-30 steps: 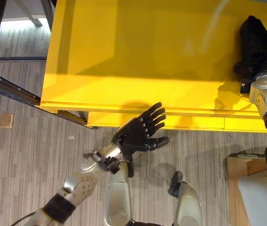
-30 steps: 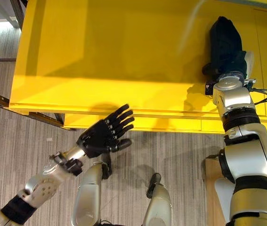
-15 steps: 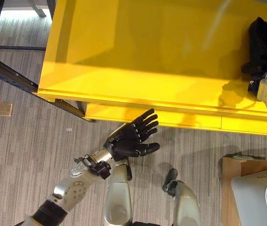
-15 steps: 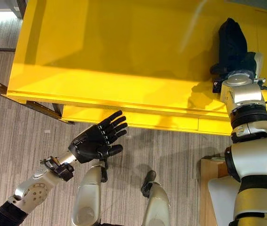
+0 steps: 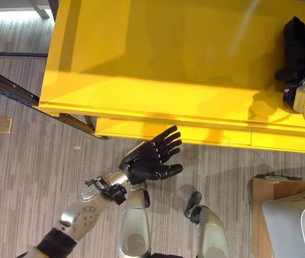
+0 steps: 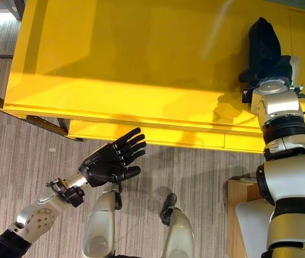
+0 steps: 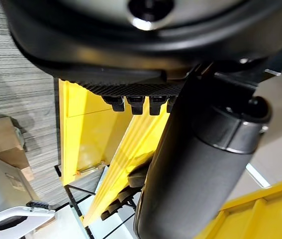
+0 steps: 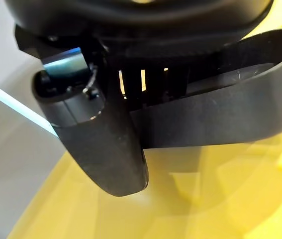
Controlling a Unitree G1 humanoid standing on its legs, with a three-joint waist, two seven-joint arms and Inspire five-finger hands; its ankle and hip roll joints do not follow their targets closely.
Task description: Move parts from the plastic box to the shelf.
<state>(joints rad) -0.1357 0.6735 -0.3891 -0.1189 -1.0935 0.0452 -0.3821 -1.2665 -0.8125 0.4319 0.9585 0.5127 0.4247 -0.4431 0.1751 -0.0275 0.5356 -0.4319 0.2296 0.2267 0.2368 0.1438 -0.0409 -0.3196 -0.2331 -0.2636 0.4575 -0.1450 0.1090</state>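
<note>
The yellow shelf (image 5: 168,64) spreads across the upper part of both eye views, seen from above. My right hand (image 5: 297,54) rests over its far right end, and in the right wrist view the thumb (image 8: 106,144) is curled against a black curved part (image 8: 230,114) just above the yellow surface. My left hand (image 5: 149,158) hangs open over the floor in front of the shelf's front edge, fingers spread and empty. Its thumb (image 7: 195,164) is straight in the left wrist view, with the shelf (image 7: 88,129) beyond it.
A cardboard box (image 5: 270,199) and a pale grey container (image 5: 292,226) stand on the floor at the lower right. A dark metal beam (image 5: 7,88) runs under the shelf's left end. Grey striped carpet (image 5: 28,172) lies in front.
My left hand has drawn back a little from the shelf's edge towards me, still open. The right hand has shifted a little to the right over the shelf.
</note>
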